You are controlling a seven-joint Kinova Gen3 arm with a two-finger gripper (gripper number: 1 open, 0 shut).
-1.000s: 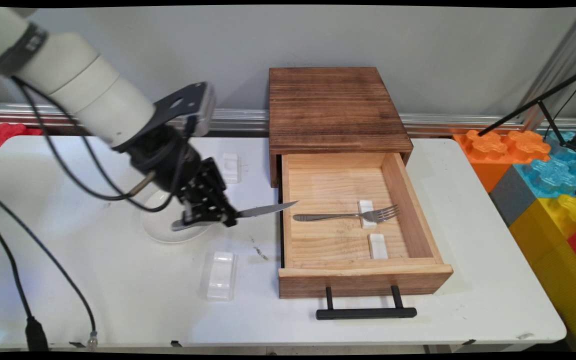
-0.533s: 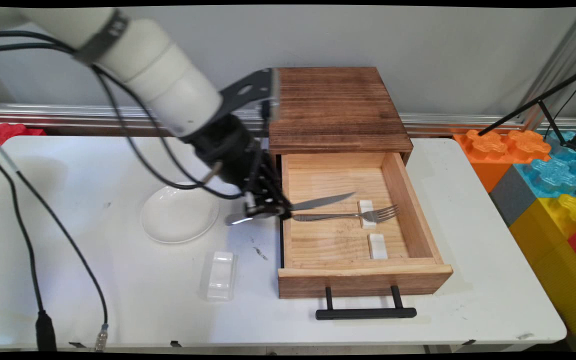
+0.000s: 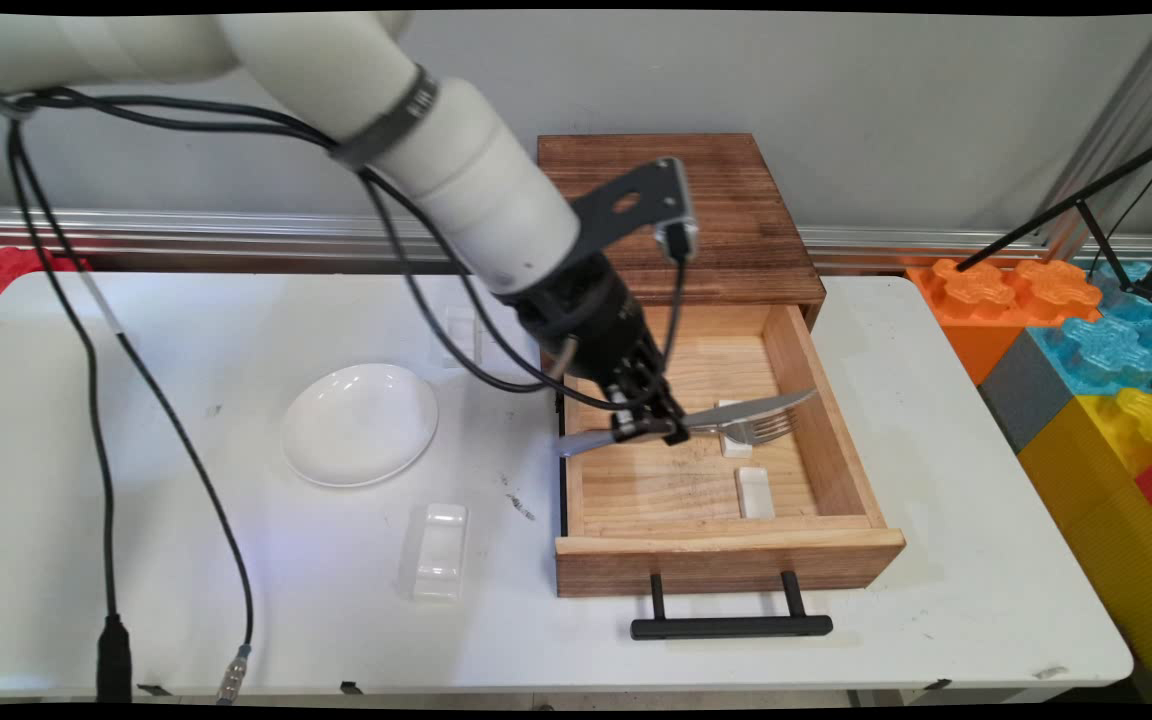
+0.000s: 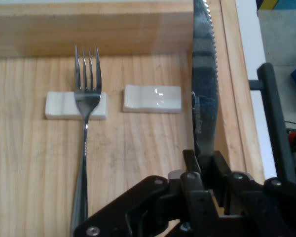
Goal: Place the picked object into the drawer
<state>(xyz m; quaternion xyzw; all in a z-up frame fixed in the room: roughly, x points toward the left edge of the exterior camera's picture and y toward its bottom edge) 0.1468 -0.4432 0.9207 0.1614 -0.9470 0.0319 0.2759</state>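
My gripper (image 3: pixel 648 428) (image 4: pixel 205 160) is shut on a silver table knife (image 3: pixel 736 411) (image 4: pixel 203 79) and holds it level above the open wooden drawer (image 3: pixel 826 400). The blade points right, over the fork's tines. A fork (image 3: pixel 771 428) (image 4: pixel 87 113) lies in the drawer with its neck on a small white rest (image 3: pixel 733 443) (image 4: pixel 56 106). A second white rest (image 3: pixel 755 492) (image 4: pixel 152 98) lies beside it with nothing on it. In the hand view the serrated blade runs up past that second rest, close to the drawer's wall (image 4: pixel 231 59).
The drawer comes out of a dark wooden box (image 3: pixel 671 215) and has a black handle (image 3: pixel 732 626) at the front. A white plate (image 3: pixel 360 423) and a clear plastic holder (image 3: pixel 441 551) sit on the table to the left. Coloured foam blocks (image 3: pixel 1086 340) stand at the right.
The arm has carried the knife to the right, from above the plate to over the drawer. The plate is now uncovered. The fork and rests have not moved.
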